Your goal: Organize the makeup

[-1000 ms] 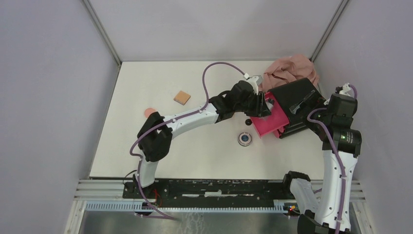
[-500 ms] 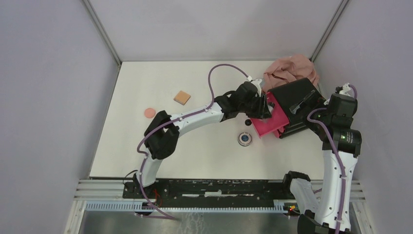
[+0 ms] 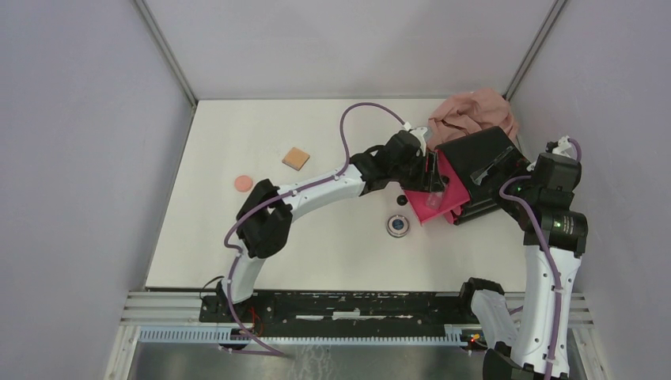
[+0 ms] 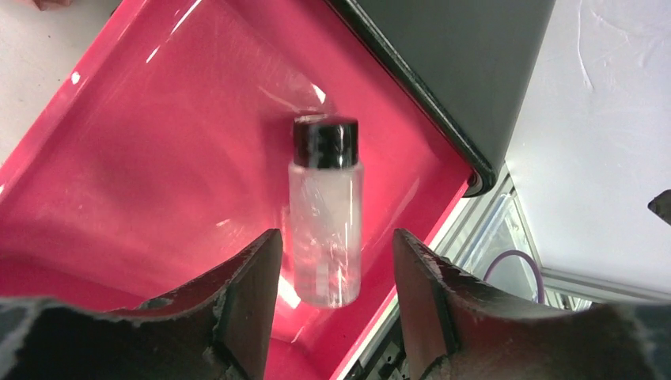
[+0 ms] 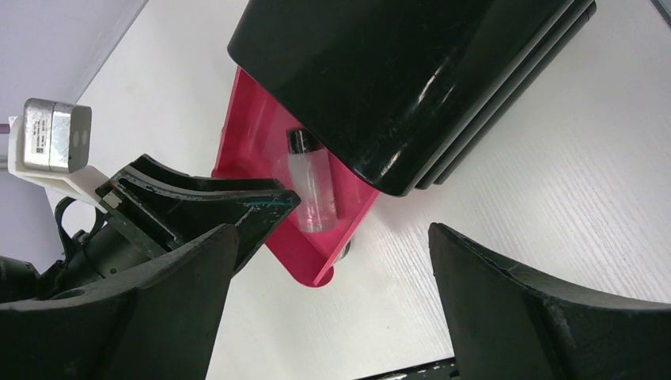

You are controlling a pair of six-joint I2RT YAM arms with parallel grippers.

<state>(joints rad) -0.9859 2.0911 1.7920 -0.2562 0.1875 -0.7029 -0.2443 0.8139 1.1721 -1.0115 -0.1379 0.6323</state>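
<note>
Item 1: clear black-capped vial [image 4: 326, 214], lying on its side inside the open magenta drawer [image 4: 142, 158], cap end toward the black box [image 5: 411, 79], touched by neither finger. Item 2: left end effector [image 4: 336, 257], poised over the drawer with its 2 fingers spread wider than the vial, a gap showing on each side, holding nothing. Item 3: right end effector [image 5: 332, 233], fingers set wide apart, holding nothing, hanging above the box and the drawer's front corner. Item 4: round silver compact [image 3: 398, 226], flat on the white table [image 3: 316, 245], near the drawer's front edge and apart from it. Item 5: tan square pad [image 3: 296, 158], on the table well to the left of the drawer. Item 6: round salmon puff [image 3: 243, 183], on the table near the pad, toward the left edge, close by the left arm's elbow. Item 7: pinkish-beige cloth [image 3: 472, 111], bunched in the far right corner, just behind the box. The drawer stands pulled out from the box toward the table's middle.
</note>
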